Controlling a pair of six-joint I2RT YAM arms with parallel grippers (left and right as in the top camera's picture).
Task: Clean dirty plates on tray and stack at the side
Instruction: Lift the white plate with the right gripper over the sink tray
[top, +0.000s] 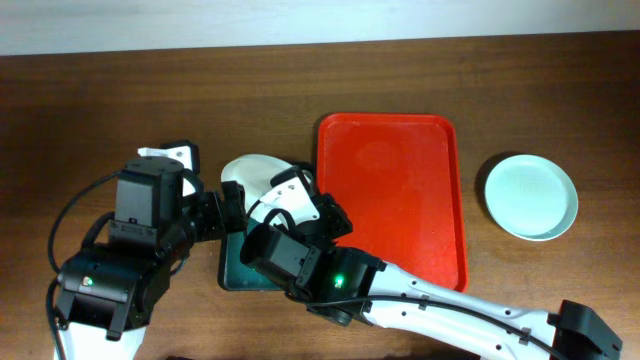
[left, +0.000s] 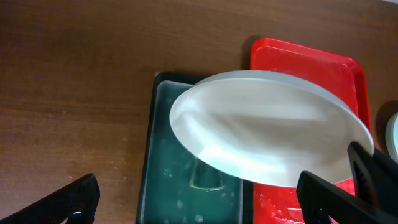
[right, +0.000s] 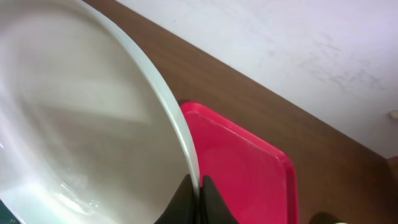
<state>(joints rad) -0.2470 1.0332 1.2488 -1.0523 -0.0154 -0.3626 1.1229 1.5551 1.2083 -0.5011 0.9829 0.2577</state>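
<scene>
My right gripper is shut on the rim of the white plate and holds it tilted above the dark green tray. The white plate also fills part of the left wrist view, and I see no smear on it. My left gripper is open wide and empty, just left of the plate. The red tray lies empty to the right. A pale green-blue plate sits on the table right of the red tray; I cannot tell whether another plate lies under it.
The dark green tray lies wet beneath the held plate, against the red tray's left edge. A faint rectangular outline shows on its floor. Both arms stretch across the front of the wooden table.
</scene>
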